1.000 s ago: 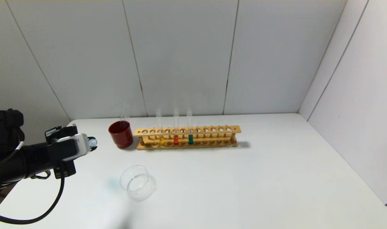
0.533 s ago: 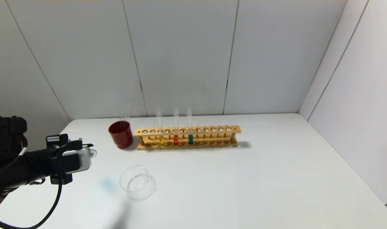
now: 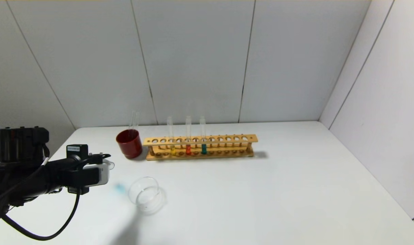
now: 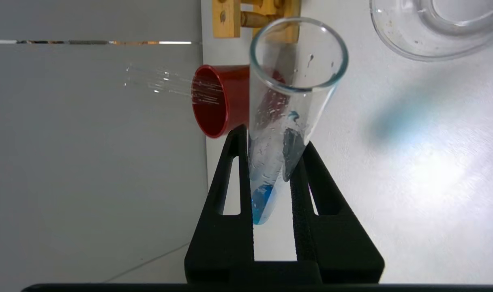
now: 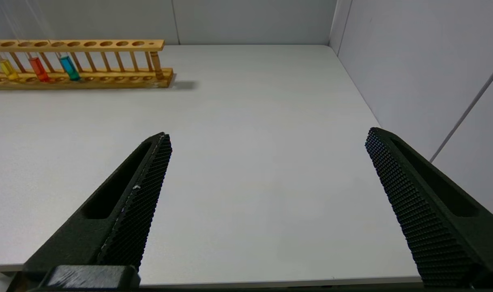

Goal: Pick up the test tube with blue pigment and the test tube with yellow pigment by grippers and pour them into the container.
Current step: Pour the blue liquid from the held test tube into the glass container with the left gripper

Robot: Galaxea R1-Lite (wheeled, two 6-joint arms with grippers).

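no readable text, small wrist label illegible

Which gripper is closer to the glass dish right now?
Left. The left gripper, holding the blue tube, sits just beside the container; the right gripper is out over bare table.

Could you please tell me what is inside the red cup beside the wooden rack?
Two clear, seemingly empty glass tubes stick up out of the red cup. The cup's opaque wall hides the tubes' lower ends and anything else at the bottom.
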